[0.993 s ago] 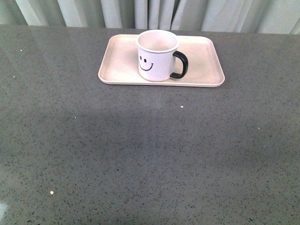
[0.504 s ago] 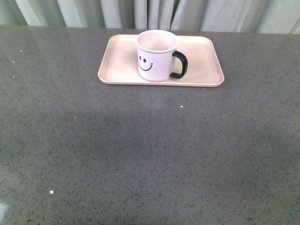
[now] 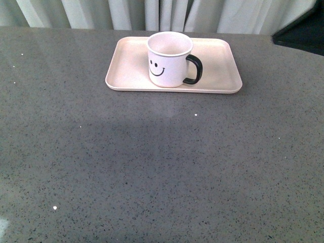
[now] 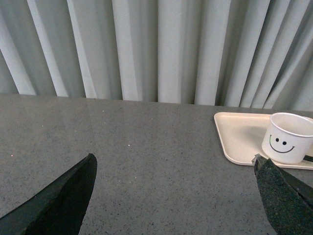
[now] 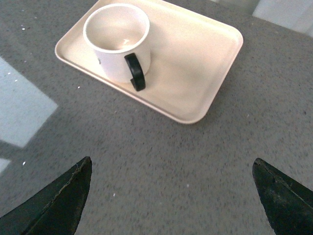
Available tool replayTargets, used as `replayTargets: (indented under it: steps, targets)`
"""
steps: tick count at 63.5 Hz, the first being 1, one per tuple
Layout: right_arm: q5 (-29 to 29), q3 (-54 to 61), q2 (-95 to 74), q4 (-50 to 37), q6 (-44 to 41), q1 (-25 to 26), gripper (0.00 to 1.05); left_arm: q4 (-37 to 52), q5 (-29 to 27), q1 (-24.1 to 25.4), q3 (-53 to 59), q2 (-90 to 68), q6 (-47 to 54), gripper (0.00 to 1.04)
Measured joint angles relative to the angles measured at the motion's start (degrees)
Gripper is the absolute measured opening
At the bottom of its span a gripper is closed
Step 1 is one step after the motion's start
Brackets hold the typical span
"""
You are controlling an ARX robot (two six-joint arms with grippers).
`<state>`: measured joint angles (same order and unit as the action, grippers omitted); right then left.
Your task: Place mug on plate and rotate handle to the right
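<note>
The mug stands upright on the plate, about midway along it and close to its near long rim, with the smiley face turned toward the robot. The handle sticks out toward the plate's right end, over the plate's floor and short of that rim. The plate lies flat on the grey speckled surface, its long sides running left to right, and a pale pleated curtain hangs behind its far rim. Beyond the plate's right end, at the edge of the front view, a dark shape juts in; what it is cannot be told. The left hand hovers over the surface well off the plate's left end. Its two dark fingers are spread wide apart and hold nothing, and from there the mug's face shows. The right hand is likewise spread wide and grips nothing. It is poised above the surface off the plate's near right corner and apart from it, looking down into the mug's hollow with the handle turned toward it. Neither hand touches the mug or the plate.
</note>
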<state>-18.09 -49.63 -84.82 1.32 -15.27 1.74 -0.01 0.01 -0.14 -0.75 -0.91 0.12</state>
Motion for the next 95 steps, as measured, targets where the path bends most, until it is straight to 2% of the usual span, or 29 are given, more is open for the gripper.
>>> replayTargets:
  steps: [15,29,49,86,91,95]
  targets:
    - [3.2,-20.6,-19.6,6.4,6.1,-5.9,0.96,0.0,0.0,0.0,0.0,0.0,0.0,0.95]
    - [7.4,-41.4,-36.2,15.6,10.9,-8.6,0.96,0.0,0.0,0.0,0.0,0.0,0.0,0.95]
    - [9.5,-58.1,-46.8,23.8,14.8,-10.9,0.96,0.0,0.0,0.0,0.0,0.0,0.0,0.96]
    - [11.1,-65.4,-53.6,27.8,16.8,-12.8,0.95,0.0,0.0,0.0,0.0,0.0,0.0,0.95]
    - [11.3,-65.5,-53.6,28.0,17.0,-12.8,0.93,0.0,0.0,0.0,0.0,0.0,0.0,0.95]
    - [11.3,-65.7,-53.9,28.0,17.0,-12.8,0.87,0.0,0.0,0.0,0.0,0.0,0.0,0.95]
